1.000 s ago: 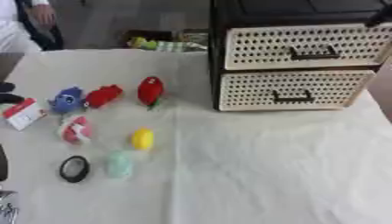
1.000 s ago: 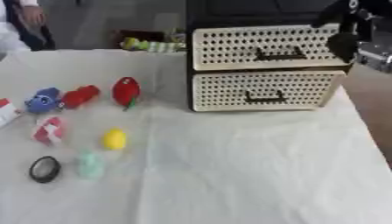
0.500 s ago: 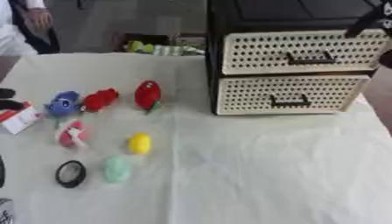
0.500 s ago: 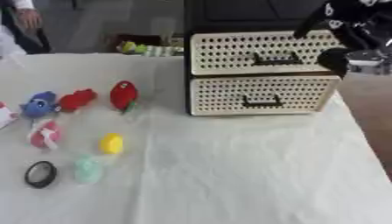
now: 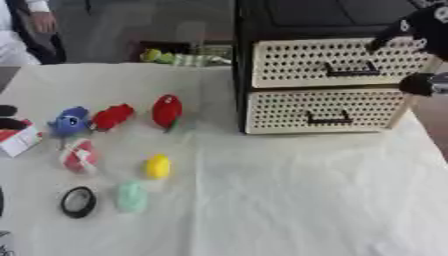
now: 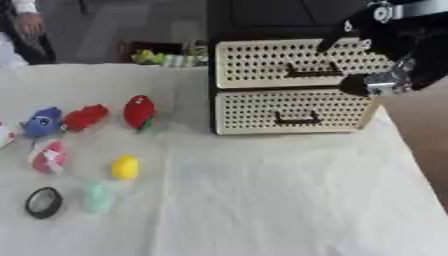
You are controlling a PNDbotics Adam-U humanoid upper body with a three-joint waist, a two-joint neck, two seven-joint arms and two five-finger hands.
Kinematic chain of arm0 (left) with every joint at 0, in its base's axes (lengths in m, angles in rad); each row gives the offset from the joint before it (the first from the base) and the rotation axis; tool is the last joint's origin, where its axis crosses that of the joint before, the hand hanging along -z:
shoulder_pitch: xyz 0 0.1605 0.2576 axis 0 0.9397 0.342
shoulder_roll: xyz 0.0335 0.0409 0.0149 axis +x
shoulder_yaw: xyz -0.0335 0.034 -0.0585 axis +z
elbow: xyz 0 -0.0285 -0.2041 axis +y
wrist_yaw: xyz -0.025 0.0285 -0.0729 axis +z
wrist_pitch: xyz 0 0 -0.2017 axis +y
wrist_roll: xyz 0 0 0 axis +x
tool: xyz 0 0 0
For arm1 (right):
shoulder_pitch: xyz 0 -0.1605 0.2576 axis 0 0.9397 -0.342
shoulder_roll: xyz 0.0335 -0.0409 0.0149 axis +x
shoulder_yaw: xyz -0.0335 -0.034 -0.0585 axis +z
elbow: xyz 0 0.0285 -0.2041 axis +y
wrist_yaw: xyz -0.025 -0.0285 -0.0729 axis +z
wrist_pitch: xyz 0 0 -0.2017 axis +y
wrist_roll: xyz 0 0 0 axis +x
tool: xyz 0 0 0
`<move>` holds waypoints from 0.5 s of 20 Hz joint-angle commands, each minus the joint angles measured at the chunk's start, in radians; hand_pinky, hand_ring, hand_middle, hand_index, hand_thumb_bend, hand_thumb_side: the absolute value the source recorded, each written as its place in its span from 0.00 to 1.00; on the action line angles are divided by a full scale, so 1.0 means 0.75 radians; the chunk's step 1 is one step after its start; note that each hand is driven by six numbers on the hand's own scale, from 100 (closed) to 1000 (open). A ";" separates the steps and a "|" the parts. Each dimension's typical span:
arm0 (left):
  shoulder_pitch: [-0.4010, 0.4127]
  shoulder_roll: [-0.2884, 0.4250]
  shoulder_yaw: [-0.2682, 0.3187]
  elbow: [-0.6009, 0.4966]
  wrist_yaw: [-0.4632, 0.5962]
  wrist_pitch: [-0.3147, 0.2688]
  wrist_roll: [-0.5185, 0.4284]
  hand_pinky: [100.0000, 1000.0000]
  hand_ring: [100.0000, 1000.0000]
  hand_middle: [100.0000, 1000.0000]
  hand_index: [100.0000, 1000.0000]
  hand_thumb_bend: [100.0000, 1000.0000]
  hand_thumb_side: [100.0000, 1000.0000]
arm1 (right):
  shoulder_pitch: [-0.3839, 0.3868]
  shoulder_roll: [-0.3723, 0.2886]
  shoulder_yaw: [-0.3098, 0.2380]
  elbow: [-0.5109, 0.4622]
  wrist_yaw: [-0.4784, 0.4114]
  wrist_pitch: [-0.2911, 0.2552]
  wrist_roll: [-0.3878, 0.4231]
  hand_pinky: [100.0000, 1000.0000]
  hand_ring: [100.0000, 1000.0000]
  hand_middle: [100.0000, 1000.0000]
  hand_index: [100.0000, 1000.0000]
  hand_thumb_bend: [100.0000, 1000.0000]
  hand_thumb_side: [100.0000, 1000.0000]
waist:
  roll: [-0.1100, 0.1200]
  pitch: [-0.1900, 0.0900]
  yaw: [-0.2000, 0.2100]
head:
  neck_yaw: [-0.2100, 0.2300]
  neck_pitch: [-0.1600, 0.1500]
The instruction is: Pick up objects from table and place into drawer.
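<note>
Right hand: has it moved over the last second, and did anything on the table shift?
The right hand has come leftward and down across the front of the drawer unit, from its right edge toward the upper drawer's handle. It holds nothing yet. Both drawers stay shut. The toys, among them the red one and the yellow one, lie where they were; the camera shifted slightly.
</note>
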 commanded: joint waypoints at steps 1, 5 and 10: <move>-0.012 0.012 -0.002 -0.025 0.007 0.002 -0.008 0.43 0.51 0.61 0.76 0.00 0.95 | -0.040 0.000 0.011 0.041 0.025 0.018 -0.001 0.05 0.00 0.00 0.89 0.28 0.36 | -0.002 -0.022 0.000 | -0.005 -0.011; -0.013 0.008 -0.004 -0.025 0.009 0.003 -0.013 0.43 0.51 0.61 0.76 0.00 0.95 | -0.050 0.021 0.044 0.070 0.052 0.013 -0.001 0.00 0.00 0.00 0.88 0.24 0.22 | -0.002 -0.018 0.004 | -0.007 -0.007; -0.014 0.004 -0.007 -0.025 0.011 0.005 -0.018 0.43 0.51 0.61 0.76 0.00 0.95 | -0.086 0.063 0.050 0.135 0.082 0.053 -0.001 0.00 0.00 0.00 0.87 0.25 0.22 | -0.001 -0.015 0.004 | -0.010 -0.007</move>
